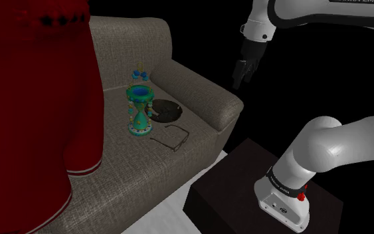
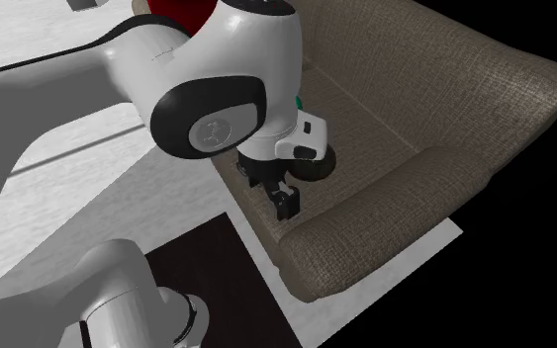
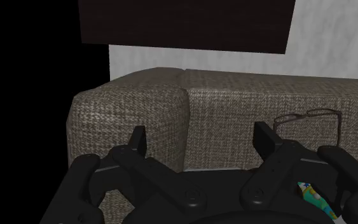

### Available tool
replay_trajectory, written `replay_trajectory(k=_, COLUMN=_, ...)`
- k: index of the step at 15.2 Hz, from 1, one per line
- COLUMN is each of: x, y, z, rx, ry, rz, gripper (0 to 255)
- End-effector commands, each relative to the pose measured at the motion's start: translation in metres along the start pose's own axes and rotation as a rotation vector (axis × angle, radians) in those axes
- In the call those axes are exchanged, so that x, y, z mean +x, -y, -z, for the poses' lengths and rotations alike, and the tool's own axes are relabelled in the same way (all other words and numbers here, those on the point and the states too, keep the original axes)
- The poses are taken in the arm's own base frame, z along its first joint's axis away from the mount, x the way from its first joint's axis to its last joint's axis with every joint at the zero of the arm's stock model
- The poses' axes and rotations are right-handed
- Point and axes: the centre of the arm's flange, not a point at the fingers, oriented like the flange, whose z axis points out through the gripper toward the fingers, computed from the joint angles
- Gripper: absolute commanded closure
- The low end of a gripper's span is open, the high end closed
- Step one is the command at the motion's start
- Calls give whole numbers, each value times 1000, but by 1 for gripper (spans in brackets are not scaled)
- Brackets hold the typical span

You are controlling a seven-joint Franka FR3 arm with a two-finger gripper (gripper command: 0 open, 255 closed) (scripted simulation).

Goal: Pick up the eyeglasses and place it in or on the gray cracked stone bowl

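The thin-framed eyeglasses [image 1: 171, 138] lie on the sofa seat, near its front edge. Just behind them sits a dark, shallow bowl [image 1: 164, 109], next to the armrest. My gripper [image 1: 240, 81] hangs in the air beyond the armrest [image 1: 208, 100], well off to the shoulder view's right of both, with nothing in it. In the wrist view the gripper [image 3: 200, 137] is open, its fingers wide apart, and the eyeglasses [image 3: 311, 116] show past one fingertip [image 3: 263, 135]. In the second exterior view the gripper [image 2: 285, 201] hovers over the seat's end, and the arm covers part of the bowl [image 2: 322, 164].
A colourful hourglass-shaped ornament [image 1: 139, 110] stands on the seat beside the bowl. A large red shape [image 1: 32, 100] covers the sofa's left part. The grey-brown sofa [image 1: 132, 179] has a padded armrest [image 3: 133, 114]. The dark stand [image 1: 245, 179] sits on a white floor.
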Motion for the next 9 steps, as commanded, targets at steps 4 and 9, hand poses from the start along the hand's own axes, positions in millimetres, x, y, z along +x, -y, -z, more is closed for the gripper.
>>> replay_trajectory(k=4, x=11, y=23, z=-28, rx=2, ry=-37, rz=24, gripper=0)
replay_trajectory(k=9, x=30, y=61, z=-72, rx=4, ry=-100, rz=63, gripper=0)
